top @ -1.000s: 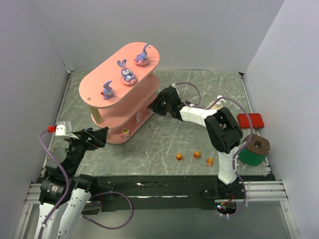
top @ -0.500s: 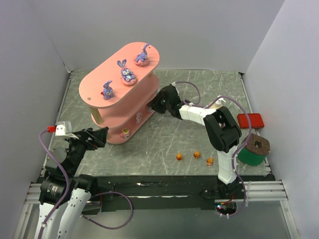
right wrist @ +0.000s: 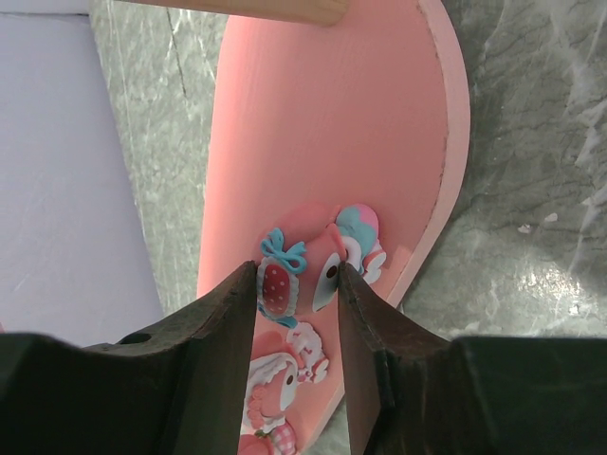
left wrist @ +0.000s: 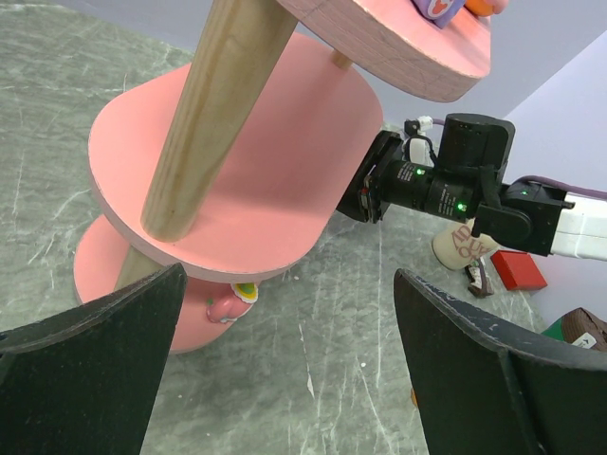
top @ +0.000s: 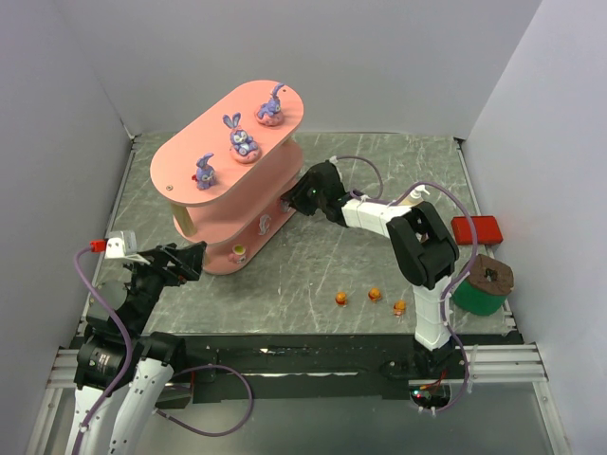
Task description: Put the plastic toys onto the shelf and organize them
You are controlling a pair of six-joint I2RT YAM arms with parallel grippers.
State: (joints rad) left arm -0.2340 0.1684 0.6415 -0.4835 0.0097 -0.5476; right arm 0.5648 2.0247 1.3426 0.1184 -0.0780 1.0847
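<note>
Grey marble-look counter [top: 379,171] w/ pale walls: right tool [right wrist: 296,277] clamped on pink-white toy [right wrist: 353,232] at shelf [right wrist: 322,123] board, left tool [left wrist: 286,280] fingers wide apart.

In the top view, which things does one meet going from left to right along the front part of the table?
Left gripper → small pink toy → three orange toys → green object.

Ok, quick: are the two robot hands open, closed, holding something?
Left fingers: wide open, empty.
Right fingers: narrowly apart around a pink-and-white plastic toy on the salmon-pink shelf board; grip cannot be told.
</note>
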